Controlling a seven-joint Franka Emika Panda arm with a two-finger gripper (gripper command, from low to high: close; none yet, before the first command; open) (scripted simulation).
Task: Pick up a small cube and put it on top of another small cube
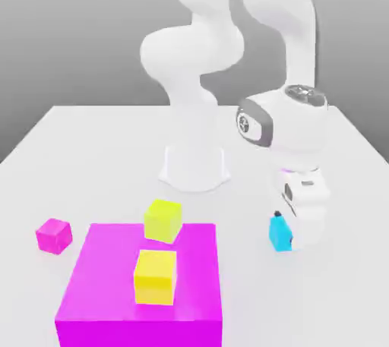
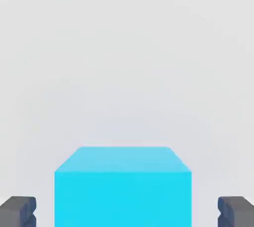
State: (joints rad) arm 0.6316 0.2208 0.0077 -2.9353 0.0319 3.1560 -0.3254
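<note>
- At the exterior view's far left, a small plain magenta cube [image 1: 53,235] sits alone on the pale grey table [image 1: 91,148]. I judge it one possible base for the stack; nothing rests on it yet.
- Right of it stands a large flat magenta block [image 1: 140,286]. One small yellow cube [image 1: 156,277] sits on its top face. A second small yellow cube [image 1: 163,220] is at its back edge, and I cannot tell whether it rests on the block or just behind it.
- Behind the block is my white base [image 1: 194,167], well apart from the cubes.
- At the exterior view's right, the small plain cyan cube [image 1: 280,233] sits on the table, and my pincer [image 1: 292,235] is down at its level, right against it.
- In the hand view the cyan cube [image 2: 123,186] lies between my two dark fingertips [image 2: 18,212]. The fingers are spread wider than the cube, with a clear gap of bare table on each side, so I hold nothing and touch nothing that I can see.
- My judgement on progress: early. Reaching the cube looks done. Closing on it, lifting, carrying it over and setting it on another small cube are all left to do.
</note>
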